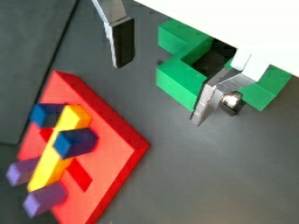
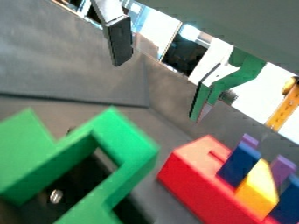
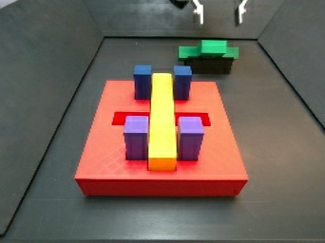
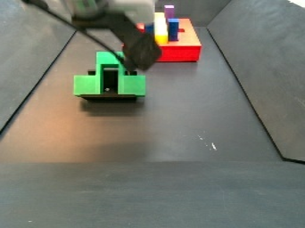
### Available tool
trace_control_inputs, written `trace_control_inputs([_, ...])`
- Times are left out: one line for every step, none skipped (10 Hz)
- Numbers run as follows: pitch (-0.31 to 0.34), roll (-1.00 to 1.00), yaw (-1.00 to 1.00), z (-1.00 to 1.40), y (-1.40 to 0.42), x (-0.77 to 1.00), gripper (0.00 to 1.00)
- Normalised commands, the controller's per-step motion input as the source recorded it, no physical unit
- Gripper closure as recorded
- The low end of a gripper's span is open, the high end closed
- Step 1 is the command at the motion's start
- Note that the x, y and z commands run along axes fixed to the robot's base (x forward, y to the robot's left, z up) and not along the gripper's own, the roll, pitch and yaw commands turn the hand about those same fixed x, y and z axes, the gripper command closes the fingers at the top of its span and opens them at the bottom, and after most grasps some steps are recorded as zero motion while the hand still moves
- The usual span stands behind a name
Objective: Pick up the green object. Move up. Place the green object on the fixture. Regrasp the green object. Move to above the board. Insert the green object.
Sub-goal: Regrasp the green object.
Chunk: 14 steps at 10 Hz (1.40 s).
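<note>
The green object (image 3: 206, 49) is a bright green T-shaped piece resting on the dark fixture (image 3: 214, 65) at the far end of the floor, beyond the board (image 3: 114, 157). It also shows in the other side view as the green object (image 4: 107, 82), and in both wrist views (image 1: 184, 74) (image 2: 70, 162). My gripper (image 3: 218, 11) hangs above it, open, with nothing between the fingers (image 1: 121, 42). In a side view the gripper (image 4: 138, 52) is a dark blur just over the piece. The red board (image 1: 100, 144) carries a yellow bar, blue blocks and purple blocks.
Dark walls enclose the grey floor (image 4: 155, 160) on both sides. The board (image 4: 181, 44) stands apart from the fixture. A bolt head (image 1: 232, 102) shows by one finger.
</note>
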Motion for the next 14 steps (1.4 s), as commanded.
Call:
trace_control_inputs([0.234,0.49,0.00,0.34,-0.02,0.19,0.00])
trace_control_inputs([0.389,1.00,0.00,0.12,-0.28,0.20,0.00])
trace_control_inputs([0.369,1.00,0.00,0.12,-0.29,0.21,0.00])
trace_control_inputs([0.374,1.00,0.00,0.10,-0.29,0.16,0.00])
trace_control_inputs([0.343,1.00,0.00,0.07,-0.29,0.14,0.00])
trace_control_inputs([0.331,1.00,0.00,0.11,-0.25,0.13,0.00])
trace_control_inputs([0.329,1.00,0.00,0.11,-0.26,0.11,0.00])
trace_control_inputs([0.317,1.00,0.00,0.09,-0.26,0.10,0.00])
trace_control_inputs([0.297,1.00,0.00,0.07,-0.28,0.11,0.00])
trace_control_inputs([0.263,1.00,0.00,0.01,-0.29,0.12,0.00])
trace_control_inputs([0.249,1.00,0.00,0.01,-0.29,0.15,0.00])
trace_control_inputs([0.240,1.00,0.00,0.00,-0.28,0.17,0.00])
trace_control_inputs([0.246,1.00,0.00,0.01,-0.28,0.16,0.00])
trace_control_inputs([0.254,1.00,0.00,0.01,-0.28,0.15,0.00])
